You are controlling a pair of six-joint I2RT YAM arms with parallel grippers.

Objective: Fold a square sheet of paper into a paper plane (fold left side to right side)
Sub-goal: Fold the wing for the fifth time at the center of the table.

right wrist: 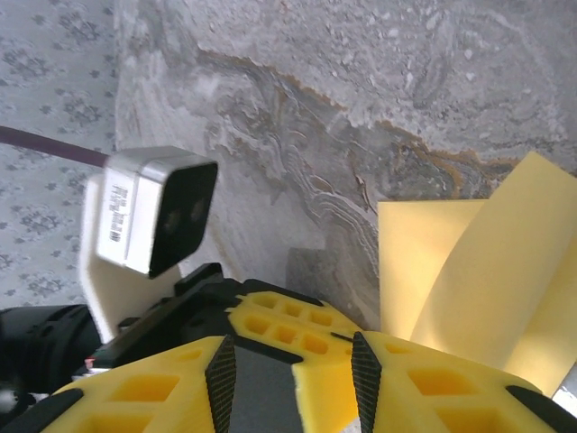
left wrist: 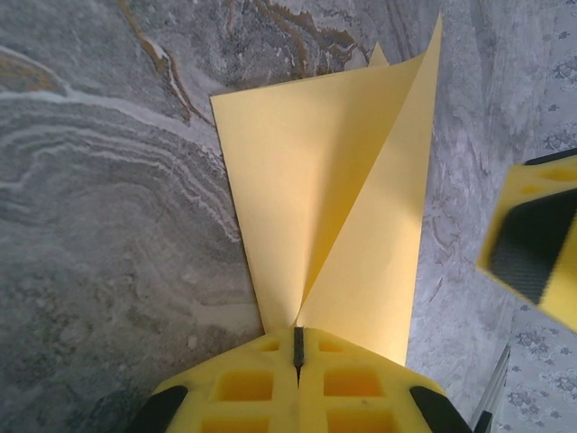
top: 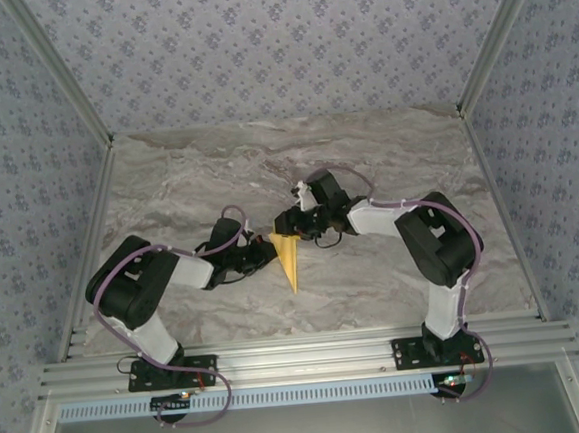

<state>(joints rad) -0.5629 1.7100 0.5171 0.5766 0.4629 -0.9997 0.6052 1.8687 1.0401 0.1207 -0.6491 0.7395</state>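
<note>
Squarely mid-table: half-made paper plane [top: 289,262], a long yellow triangle on the marbled grey table [top: 385,149].
Long axis: near to far, sharp point toward the near edge, broad end on the far side.
Left gripper [left wrist: 297,350]: pressed together, pinching the plane at its left edge, both layers fanning out from the yellow fingers.
Right gripper [right wrist: 290,379]: parted, nothing between the dark ribbed pads, hovering just off the broad far end and a little to the right.
Key relation: paper lying right of the left gripper and near-left of the right one; left arm already in contact, so the closer of the two.
Likely next move: loose left panel carried rightward across the lengthwise crease, judged from the task alone.
Paper: thin, matte, plain yellow; one panel lifted and curling off the flat one beneath, edges crisp.
Surface: smooth stone-look veining in grey and rust, probably slippery under a light sheet.
</note>
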